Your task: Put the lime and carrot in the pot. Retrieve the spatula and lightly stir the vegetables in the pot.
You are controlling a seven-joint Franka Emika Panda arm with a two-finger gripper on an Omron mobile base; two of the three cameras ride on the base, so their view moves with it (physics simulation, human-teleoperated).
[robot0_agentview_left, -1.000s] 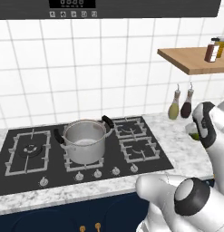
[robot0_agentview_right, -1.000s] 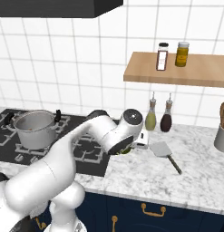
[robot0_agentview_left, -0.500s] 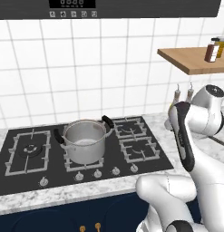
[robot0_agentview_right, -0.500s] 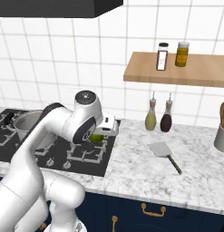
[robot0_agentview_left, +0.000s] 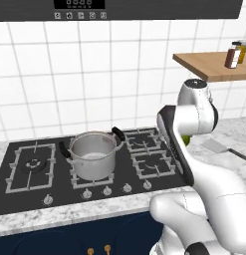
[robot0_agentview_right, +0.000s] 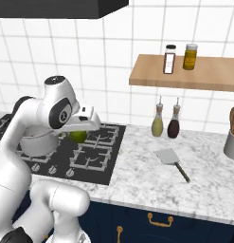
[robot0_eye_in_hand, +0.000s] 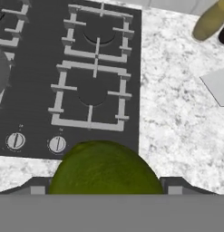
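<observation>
You can read no brand or label: the two jars (robot0_agentview_right: 180,58) on the wooden shelf (robot0_agentview_right: 194,73) and the hood's control panel (robot0_agentview_left: 79,4) show marks too small to make out. Compared with half a second ago, the arm has swung left, carrying the lime (robot0_eye_in_hand: 104,168) from the counter (robot0_agentview_right: 184,175) edge to above the hob's (robot0_agentview_right: 97,152) right-hand burners. The jaws are clamped on the lime, spread wide around it. The pot (robot0_agentview_left: 92,154) stands upright on the front centre burner, one black handle pointing left and the other back-right. The spatula (robot0_agentview_right: 171,160) lies flat on the counter, blade toward the wall, handle running toward the front right.
</observation>
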